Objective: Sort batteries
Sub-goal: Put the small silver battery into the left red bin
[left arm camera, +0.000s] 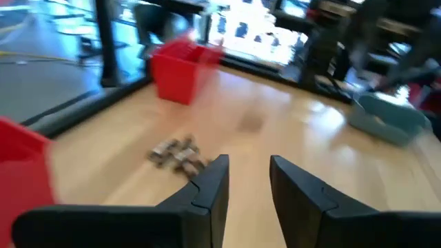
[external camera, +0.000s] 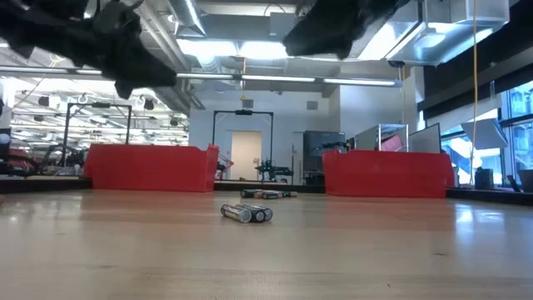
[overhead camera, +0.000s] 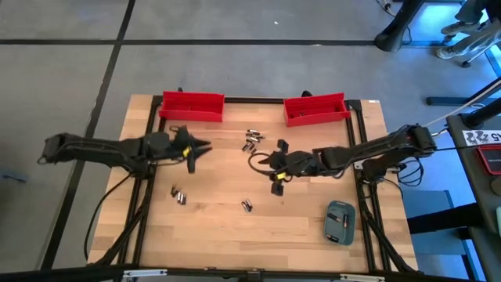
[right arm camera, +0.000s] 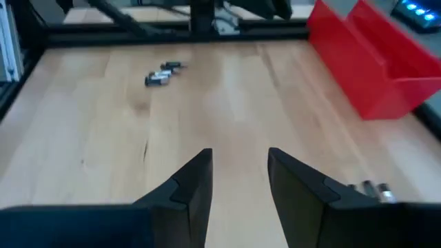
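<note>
You are looking down on a pale wooden slat table (overhead camera: pixel 219 235) framed by dark rails, on a grey floor with dark seams. Nearest the bottom edge, right of centre, lies a grey-blue case (overhead camera: pixel 340 222). Loose batteries (overhead camera: pixel 246 206) lie low in the frame at centre, a small group (overhead camera: pixel 179 195) to their left, each cell's long axis slanting. At mid-height your left gripper (overhead camera: pixel 199 148) hovers left of centre, its fingers (left arm camera: pixel 210 186) parted with nothing between them. Your right gripper (overhead camera: pixel 275 159) hangs right of centre, also parted and empty. Above, a battery cluster (overhead camera: pixel 251 141) lies at centre, too small to read how the cells point. Farthest, two red bins (overhead camera: pixel 192 106) (overhead camera: pixel 315 109) stand along the top rail. The low view shows ceiling lights and office furniture beyond.
</note>
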`<act>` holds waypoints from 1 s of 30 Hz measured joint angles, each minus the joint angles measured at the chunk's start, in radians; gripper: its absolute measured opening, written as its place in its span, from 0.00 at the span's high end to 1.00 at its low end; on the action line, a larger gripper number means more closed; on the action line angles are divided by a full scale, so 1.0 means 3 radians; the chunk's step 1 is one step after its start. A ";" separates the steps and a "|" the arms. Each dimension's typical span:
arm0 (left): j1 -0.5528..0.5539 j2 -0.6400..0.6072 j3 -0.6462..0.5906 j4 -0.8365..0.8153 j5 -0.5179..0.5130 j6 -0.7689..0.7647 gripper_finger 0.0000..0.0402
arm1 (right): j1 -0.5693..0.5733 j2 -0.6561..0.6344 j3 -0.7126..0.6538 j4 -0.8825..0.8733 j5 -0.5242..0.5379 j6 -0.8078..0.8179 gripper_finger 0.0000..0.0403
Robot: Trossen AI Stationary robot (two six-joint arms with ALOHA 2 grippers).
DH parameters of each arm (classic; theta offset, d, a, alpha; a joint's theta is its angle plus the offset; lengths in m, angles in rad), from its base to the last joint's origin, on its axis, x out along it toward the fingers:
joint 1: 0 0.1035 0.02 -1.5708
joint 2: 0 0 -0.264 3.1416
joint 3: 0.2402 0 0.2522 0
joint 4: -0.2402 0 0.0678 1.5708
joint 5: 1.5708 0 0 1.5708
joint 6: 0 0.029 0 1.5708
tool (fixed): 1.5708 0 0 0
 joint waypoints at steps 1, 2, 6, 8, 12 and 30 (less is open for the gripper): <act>-0.0102 0.0031 -0.0058 0.0062 -0.0041 -0.0004 0.78 | 0.0000 0.0086 0.0000 0.0040 -0.0032 0.0007 0.65; -0.0206 0.0061 -0.0096 0.0058 -0.0093 -0.0012 0.78 | 0.0000 0.0177 0.0000 0.0060 -0.0050 0.0013 0.64; -0.0601 0.0242 -0.0162 0.0044 -0.0355 -0.0065 0.82 | 0.0000 0.0549 -0.0005 0.0187 -0.0265 0.0020 0.57; -0.0775 0.0351 -0.0160 0.0063 -0.0523 -0.0141 0.83 | 0.0000 0.0711 -0.0005 0.0260 -0.0415 -0.0009 0.51; -0.1068 0.0577 -0.0161 0.0129 -0.0789 -0.0312 0.85 | 0.0001 0.1048 -0.0008 0.0380 -0.0787 -0.0303 0.39; -0.1372 0.1294 -0.0159 0.0669 -0.0986 -0.0697 0.87 | 0.0022 0.1462 0.0795 -0.0888 -0.0601 -0.0713 0.11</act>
